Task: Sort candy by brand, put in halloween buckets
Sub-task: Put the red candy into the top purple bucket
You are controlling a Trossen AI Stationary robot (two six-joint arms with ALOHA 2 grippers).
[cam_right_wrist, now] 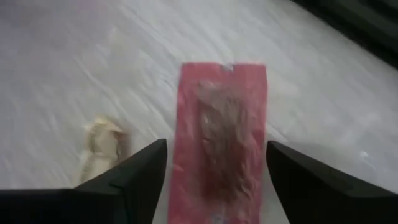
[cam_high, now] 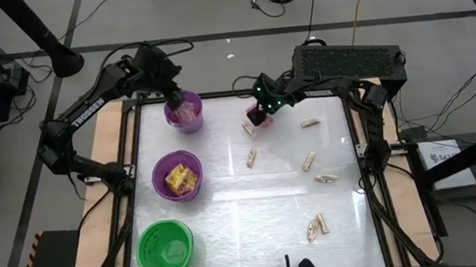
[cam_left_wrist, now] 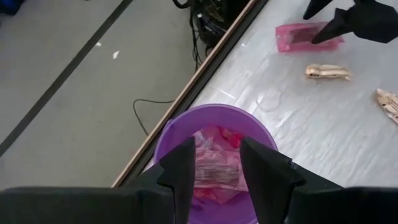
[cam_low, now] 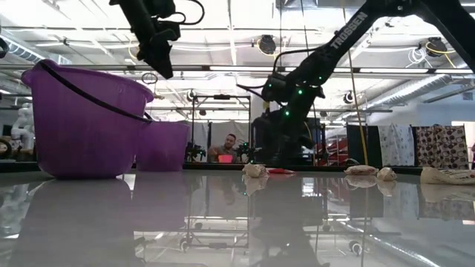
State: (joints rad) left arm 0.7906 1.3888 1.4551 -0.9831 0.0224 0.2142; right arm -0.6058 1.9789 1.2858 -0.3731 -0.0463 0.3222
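Candy lies in two places: tan pieces (cam_high: pixel 318 226) scattered toward the table's (cam_high: pixel 231 239) right edge, nearest ones by the near right corner, and sorted packets in the buckets along the left edge. Nearest stands the green bucket (cam_high: pixel 165 248), then the wider purple bucket (cam_high: pixel 177 176) with yellow packets (cam_high: pixel 182 179), then the small purple bucket (cam_high: pixel 184 112) at the far left corner. Left gripper (cam_left_wrist: pixel 217 163) hovers over that one, jaws parted, holding nothing I can see. Right gripper (cam_right_wrist: pixel 214 163) straddles a flat pink-red packet (cam_right_wrist: pixel 221 134) near the far edge, jaws wide open. Packet looks light, thin and crinkly (probably slippery); pinch across its narrow sides. Its long axis runs between the fingers.
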